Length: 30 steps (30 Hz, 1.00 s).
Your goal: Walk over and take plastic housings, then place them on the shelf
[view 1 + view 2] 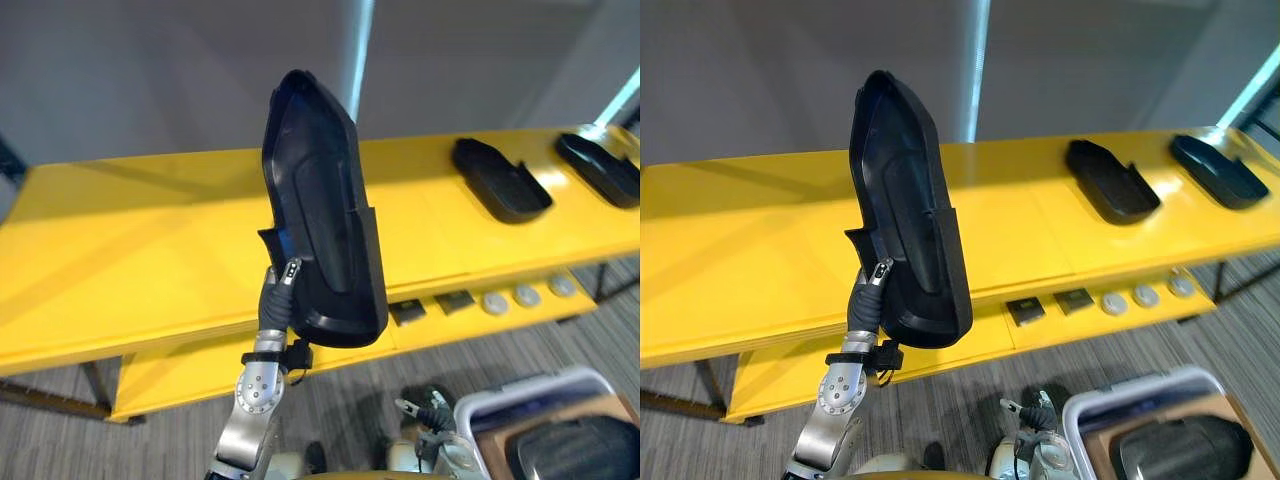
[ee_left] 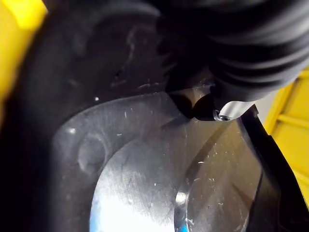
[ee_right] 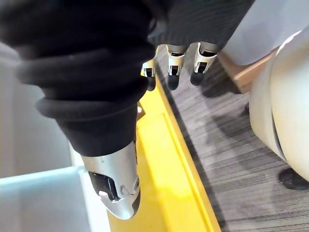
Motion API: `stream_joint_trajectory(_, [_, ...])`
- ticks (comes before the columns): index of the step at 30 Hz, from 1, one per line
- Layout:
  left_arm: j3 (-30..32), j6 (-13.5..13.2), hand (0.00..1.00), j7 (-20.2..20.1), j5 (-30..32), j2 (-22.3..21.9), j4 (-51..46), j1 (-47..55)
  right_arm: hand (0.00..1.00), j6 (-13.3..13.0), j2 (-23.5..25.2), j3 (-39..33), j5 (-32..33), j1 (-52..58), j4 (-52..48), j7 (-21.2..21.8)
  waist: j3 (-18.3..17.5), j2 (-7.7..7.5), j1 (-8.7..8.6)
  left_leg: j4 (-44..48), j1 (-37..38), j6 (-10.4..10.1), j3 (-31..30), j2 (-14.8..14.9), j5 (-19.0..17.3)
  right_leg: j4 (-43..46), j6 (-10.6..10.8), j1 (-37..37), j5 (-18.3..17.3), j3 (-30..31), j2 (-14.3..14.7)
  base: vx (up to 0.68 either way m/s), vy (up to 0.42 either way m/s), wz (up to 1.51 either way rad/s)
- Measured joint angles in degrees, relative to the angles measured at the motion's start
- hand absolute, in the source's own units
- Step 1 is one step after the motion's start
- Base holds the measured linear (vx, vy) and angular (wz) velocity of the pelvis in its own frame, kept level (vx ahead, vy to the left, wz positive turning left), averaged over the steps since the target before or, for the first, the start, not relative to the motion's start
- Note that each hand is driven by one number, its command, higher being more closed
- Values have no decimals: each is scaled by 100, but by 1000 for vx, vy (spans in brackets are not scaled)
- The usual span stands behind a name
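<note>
A long black plastic housing (image 1: 320, 200) stands upright in the air in front of the yellow shelf (image 1: 130, 240), hollow side toward me. My left hand (image 1: 277, 297) is shut on its lower edge, with the thumb (image 2: 227, 112) pressed on the inner face and the fingers hidden behind it. Two more black housings (image 1: 500, 180) (image 1: 600, 168) lie on the shelf top at the right. My right hand (image 3: 170, 65) hangs low beside the shelf's yellow edge with relaxed fingers, holding nothing.
The shelf's lower level (image 1: 330, 350) carries two dark square parts (image 1: 407, 312) and several grey discs (image 1: 525, 295). A pale bin (image 1: 540, 392) at the bottom right holds another black housing (image 1: 575, 445). Grey carpet lies below.
</note>
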Motion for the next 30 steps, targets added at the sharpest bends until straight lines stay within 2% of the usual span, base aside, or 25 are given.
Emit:
stream_joint_trajectory(2, [-43, 0, 100, -21, 1, -52, 8, 63, 0, -1, -13, -16, -2, 38, -97, -4, -46, 36, -27, 149, -43, -182, -28, 177, -214, -313, -44, 173, 217, -203, 120, 119, -251, 9])
stream_joint_trajectory(3, [-73, -9, 100, -34, 1, -93, 7, 61, 0, 0, -3, -11, -2, 61, -114, -1, -80, 117, -25, 213, -74, -311, -18, 418, -288, -640, -134, 323, 407, -358, 346, 190, -277, -7])
stream_joint_trajectory(6, [-75, -6, 100, -55, 0, -106, 39, 44, 0, -1, 9, -33, -3, 77, -114, -2, -151, 172, -75, 84, -25, -473, -25, 705, -198, -914, -306, 404, 470, -460, 643, 209, -236, -9])
stream_joint_trajectory(8, [-74, 0, 100, -61, -1, -118, 116, 15, 0, -1, -8, -59, -13, 90, -114, -7, -161, 162, -178, -177, 104, -707, -24, 730, -42, -1010, -357, 468, 477, -523, 680, 169, -153, 4])
stream_joint_trajectory(10, [-74, 12, 100, -62, 0, -181, 249, 4, 0, -1, -18, -66, -48, 129, -113, -6, -186, 178, -202, -421, 289, -822, -20, 733, 82, -1083, -363, 571, 480, -533, 702, 146, -95, 5])
stream_joint_trajectory(15, [-30, 63, 100, -29, 9, -199, 418, -4, 0, -2, -19, -20, -226, 165, -59, 2, -312, 168, -198, -630, 402, -677, -17, 717, 212, -1354, -428, 694, 586, -476, 766, 51, -1, -3])
stream_joint_trajectory(18, [81, 121, 100, 2, 27, -188, 775, -178, 0, -4, -38, -23, -227, 109, 107, 3, -342, 200, -204, -805, 515, -588, -18, 692, 293, -1740, -380, 906, 814, -478, 798, -33, 43, 1])
stream_joint_trajectory(19, [283, 242, 100, 130, 150, -175, 1058, -437, 0, -3, -31, -21, -229, 54, 215, 5, -347, 203, -220, -879, 518, -531, -22, 669, 347, -2016, -362, 1001, 1013, -471, 821, -99, 46, -3])
stream_joint_trajectory(21, [484, 317, 100, 267, 295, -134, 1238, -642, 0, -3, -33, -20, -232, 40, 240, 9, -348, 203, -229, -941, 502, -489, -15, 638, 400, -2181, -352, 1013, 1139, -415, 829, -108, 34, -6])
stream_joint_trajectory(23, [796, 415, 100, 502, 474, 5, 1551, -988, 0, -2, -50, -18, -236, -11, 356, 21, -352, 196, -356, -1070, 448, -469, -24, 581, 548, -2384, -336, 997, 1313, -382, 804, -133, 16, 0])
stream_joint_trajectory(25, [982, 471, 100, 641, 488, 37, 1813, -1201, 0, -2, -63, -12, -245, -7, 376, 27, -355, 195, -404, -1127, 438, -486, -20, 565, 612, -2487, -350, 999, 1416, -358, 805, -118, -3, -4])
stream_joint_trajectory(27, [1265, 581, 100, 846, 506, 81, 2243, -1529, 0, 1, -122, -5, -314, 27, 379, 30, -355, 194, -525, -1305, 436, -549, -19, 531, 731, -2677, -310, 980, 1534, -293, 812, -172, -24, -9])
stream_joint_trajectory(30, [1463, 713, 100, 956, 506, 165, 2604, -1859, 0, 9, -261, 115, -399, 72, 379, 34, -354, 191, -600, -1496, 419, -626, -2, 506, 849, -2844, -306, 915, 1628, -227, 825, -146, -32, -12])
